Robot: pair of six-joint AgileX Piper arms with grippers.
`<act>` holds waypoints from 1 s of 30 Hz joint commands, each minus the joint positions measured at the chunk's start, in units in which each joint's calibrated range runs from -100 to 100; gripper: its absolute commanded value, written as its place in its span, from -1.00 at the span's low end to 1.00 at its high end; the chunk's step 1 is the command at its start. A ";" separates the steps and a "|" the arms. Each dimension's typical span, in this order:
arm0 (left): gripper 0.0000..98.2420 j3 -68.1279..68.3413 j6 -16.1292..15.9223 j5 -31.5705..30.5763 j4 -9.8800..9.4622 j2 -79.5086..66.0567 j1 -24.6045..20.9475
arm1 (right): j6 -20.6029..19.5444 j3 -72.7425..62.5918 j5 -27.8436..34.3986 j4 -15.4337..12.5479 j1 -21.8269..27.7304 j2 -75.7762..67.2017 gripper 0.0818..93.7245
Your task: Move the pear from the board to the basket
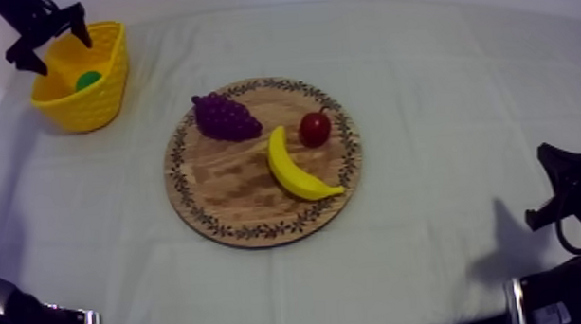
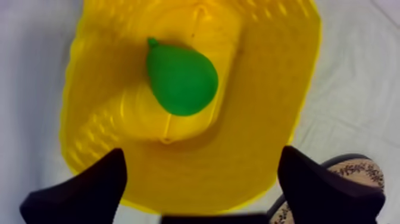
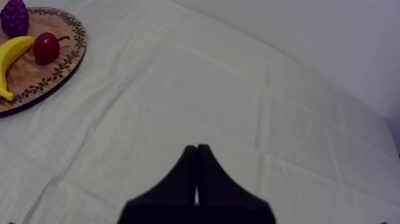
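Observation:
The green pear (image 2: 180, 78) lies on the floor of the yellow basket (image 2: 262, 101), seen from straight above in the left wrist view. In the top view the pear (image 1: 88, 80) shows as a green spot inside the basket (image 1: 87, 103) at the table's far left. My left gripper (image 1: 54, 41) hovers over the basket's rim, open, with nothing between its fingers (image 2: 89, 190). My right gripper (image 1: 558, 186) rests low at the right side, its fingers (image 3: 196, 173) shut together as a narrow wedge over bare cloth.
The round wooden board (image 1: 234, 191) sits at the table's middle with a bunch of grapes (image 1: 225, 116), a banana (image 1: 292, 168) and a small red fruit (image 1: 314, 128) on it. The board's rim (image 2: 357, 170) lies beside the basket.

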 commanded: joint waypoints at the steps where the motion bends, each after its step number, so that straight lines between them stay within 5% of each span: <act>1: 0.91 0.85 -0.16 0.07 -0.10 -2.76 0.05 | 0.00 -0.02 0.02 0.01 0.00 -0.03 -1.00; 17: 0.76 10.37 -0.68 1.62 0.52 -20.57 -0.26 | 0.00 -0.02 0.02 0.01 0.00 -0.03 -1.00; 30: 0.39 29.75 -3.28 -7.46 1.04 -38.13 -1.24 | 0.00 -0.02 0.02 0.01 0.00 -0.03 -1.00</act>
